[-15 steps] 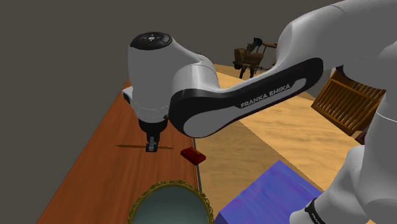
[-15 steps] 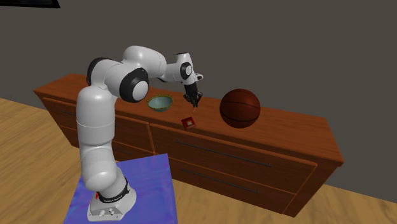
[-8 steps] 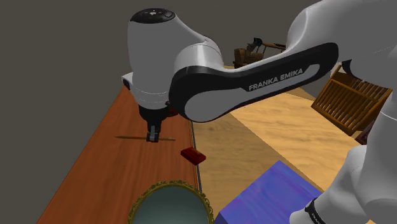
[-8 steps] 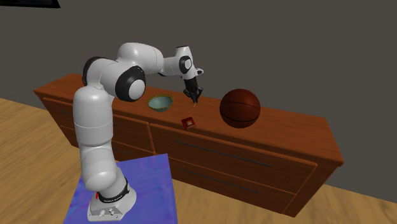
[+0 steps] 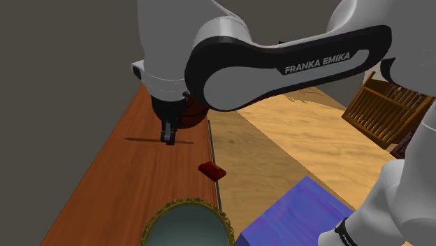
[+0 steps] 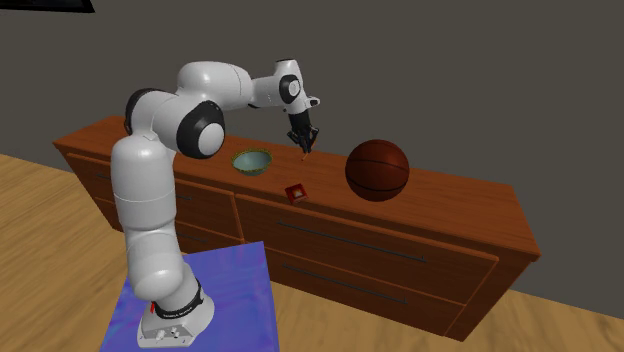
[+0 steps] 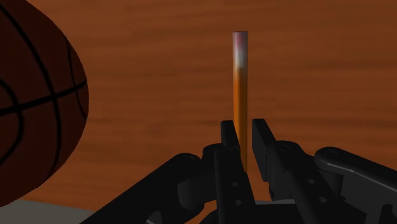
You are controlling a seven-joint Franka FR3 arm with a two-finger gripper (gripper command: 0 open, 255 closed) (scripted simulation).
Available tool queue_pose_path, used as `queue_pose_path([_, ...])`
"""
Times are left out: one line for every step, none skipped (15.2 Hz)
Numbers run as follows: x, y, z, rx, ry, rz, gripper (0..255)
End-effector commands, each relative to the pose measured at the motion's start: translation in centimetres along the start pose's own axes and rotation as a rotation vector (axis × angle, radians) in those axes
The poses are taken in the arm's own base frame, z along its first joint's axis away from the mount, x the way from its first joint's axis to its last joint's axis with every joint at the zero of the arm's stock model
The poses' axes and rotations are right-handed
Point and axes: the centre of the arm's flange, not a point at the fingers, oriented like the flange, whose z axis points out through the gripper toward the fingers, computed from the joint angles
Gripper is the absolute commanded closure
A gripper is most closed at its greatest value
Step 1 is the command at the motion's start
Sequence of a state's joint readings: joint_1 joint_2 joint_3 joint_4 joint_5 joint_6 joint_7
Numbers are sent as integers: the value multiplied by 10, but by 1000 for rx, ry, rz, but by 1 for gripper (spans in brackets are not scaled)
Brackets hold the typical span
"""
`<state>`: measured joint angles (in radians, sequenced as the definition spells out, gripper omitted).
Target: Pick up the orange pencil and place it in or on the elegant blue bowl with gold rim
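Clamping one orange pencil (image 7: 240,83) between its two black fingers, the end effector (image 7: 243,125) hangs over the wooden tabletop (image 6: 450,195). The pencil sticks out straight past the fingertips, with a pale pinkish far end. In the second exterior view the end effector (image 6: 304,147) sits above the tabletop's far side, between one bowl and one basketball. The bowl (image 5: 187,227), greenish inside with a gold rim, stands apart to that view's left. The dark reddish-brown basketball (image 6: 378,169) rests to its right and bulks large just beside the end effector in the wrist view. One small red object (image 6: 294,192) lies at the near edge of the tabletop. On the floor, one blue mat (image 6: 230,290) lies under the stand.
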<state>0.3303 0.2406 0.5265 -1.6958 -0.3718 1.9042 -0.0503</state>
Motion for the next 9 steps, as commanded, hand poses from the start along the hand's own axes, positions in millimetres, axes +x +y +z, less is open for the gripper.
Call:
queue_pose_path([-1,2,-11,0,-1,0,255])
queue_pose_path([-1,3,-16,0,-1,0,255])
queue_pose_path([-1,5,-21,0,-1,0,255])
queue_pose_path([-1,6,-26,0,-1,0,255])
queue_pose_path([-1,7,-31,0,-1,0,255])
queue_pose_path([-1,8,-37,0,-1,0,255])
queue_pose_path([-1,9,-39,0,-1,0,255])
queue_pose_path([-6,-3,-43,0,-1,0,255])
queue_pose_path([-11,-15,-47,0,-1,0,255])
